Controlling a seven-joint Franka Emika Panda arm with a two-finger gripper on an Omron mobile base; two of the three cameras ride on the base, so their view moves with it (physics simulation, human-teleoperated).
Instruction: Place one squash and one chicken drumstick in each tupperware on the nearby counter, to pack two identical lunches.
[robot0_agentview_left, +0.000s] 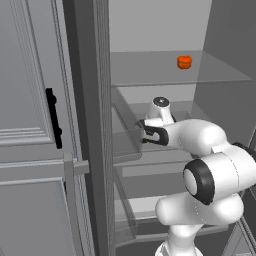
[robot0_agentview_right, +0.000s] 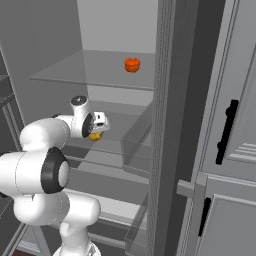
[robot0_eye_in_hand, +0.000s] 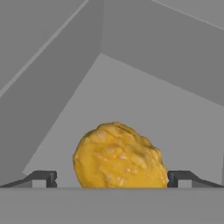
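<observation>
Chicken drumstick: rough, crumbed golden-yellow crust, matt, with pale specks. Fingers: dark, matt, hard-looking plastic or metal; which one cannot be told. Fridge shelf: smooth, translucent grey, glass-like. Orange squash near the shelf's rear right corner: smooth, ribbed, slightly glossy. Fridge door: matt grey, panelled, with a matt black handle.

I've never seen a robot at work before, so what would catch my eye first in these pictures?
Probably the white arm reaching deep into an open grey fridge. In the hand view, a golden, crumbly chicken drumstick lies between the fingertips of the open gripper. One shelf higher sits a small bright orange squash, alone.
</observation>
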